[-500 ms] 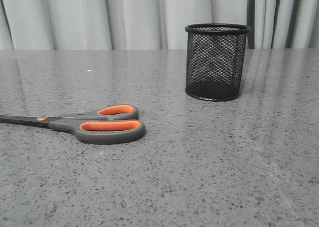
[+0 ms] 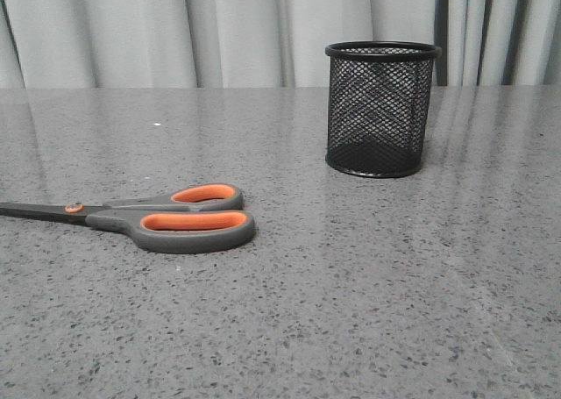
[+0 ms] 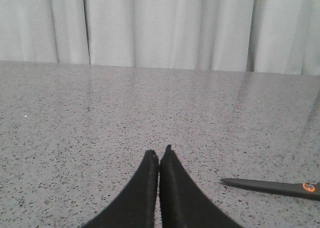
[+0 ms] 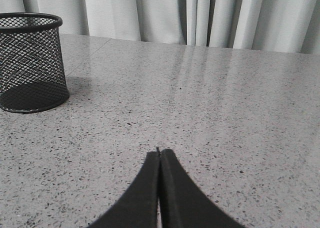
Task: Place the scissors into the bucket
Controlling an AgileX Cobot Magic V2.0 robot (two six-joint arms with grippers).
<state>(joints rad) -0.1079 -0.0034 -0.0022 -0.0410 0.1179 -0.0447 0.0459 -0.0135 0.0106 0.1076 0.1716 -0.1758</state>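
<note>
The scissors lie flat on the grey speckled table at the left, handles toward the middle, blades pointing left past the frame edge. Their blade tip and orange pivot show in the left wrist view. The black mesh bucket stands upright at the back right and is empty as far as I see; it also shows in the right wrist view. My left gripper is shut and empty. My right gripper is shut and empty, well away from the bucket. Neither gripper shows in the front view.
The grey speckled table runs back to pale curtains along its far edge. Nothing else stands on it.
</note>
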